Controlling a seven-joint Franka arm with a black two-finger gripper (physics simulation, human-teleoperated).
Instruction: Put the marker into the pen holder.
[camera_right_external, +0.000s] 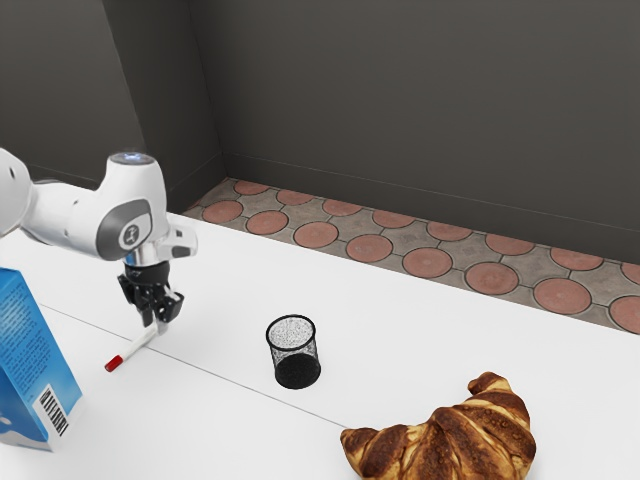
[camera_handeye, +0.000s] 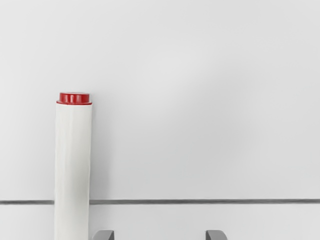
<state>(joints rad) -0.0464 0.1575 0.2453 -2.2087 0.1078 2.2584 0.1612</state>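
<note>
On the white table (camera_right_external: 220, 410), the gripper (camera_right_external: 155, 319) was held low, released, its fingertips (camera_handeye: 104, 235) parted. Well apart, the pen holder (camera_right_external: 297, 371) was noted upright. Marker (camera_right_external: 131, 349) was found lying flat, outside the gap; without sideways correction, it could be struck or missed on descent.

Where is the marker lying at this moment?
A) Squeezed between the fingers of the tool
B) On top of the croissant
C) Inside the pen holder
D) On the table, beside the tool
D: the marker lies on the white table across its dark seam, outside the open tool's gap.
</note>
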